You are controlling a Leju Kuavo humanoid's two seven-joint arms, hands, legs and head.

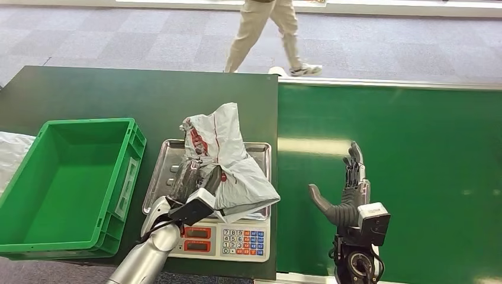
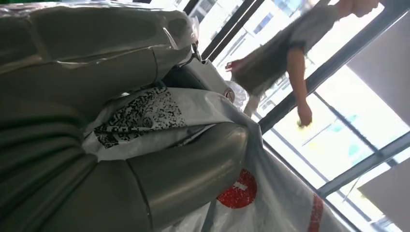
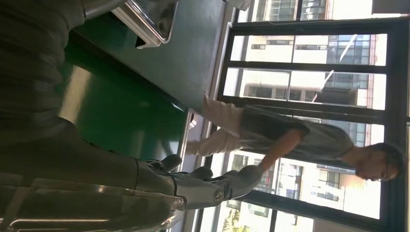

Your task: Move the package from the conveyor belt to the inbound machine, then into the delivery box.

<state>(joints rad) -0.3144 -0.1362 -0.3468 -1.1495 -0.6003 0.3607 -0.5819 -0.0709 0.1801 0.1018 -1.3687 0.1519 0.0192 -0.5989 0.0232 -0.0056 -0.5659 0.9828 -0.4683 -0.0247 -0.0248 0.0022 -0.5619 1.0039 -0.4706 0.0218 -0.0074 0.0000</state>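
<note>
Package (image 1: 228,163) on scale (image 1: 237,236), gripped by left hand (image 1: 195,183); box (image 1: 65,183) at 9 o'clock pending; right hand (image 1: 349,189) open, empty.

my left robot hand (image 1: 190,188) grips the crumpled grey package (image 1: 228,158) with red print, sitting on the inbound machine (image 1: 228,236), its top rising beyond my fingers.

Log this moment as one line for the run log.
left hand: grips package on scale | right hand: open over belt | bin: empty
</note>
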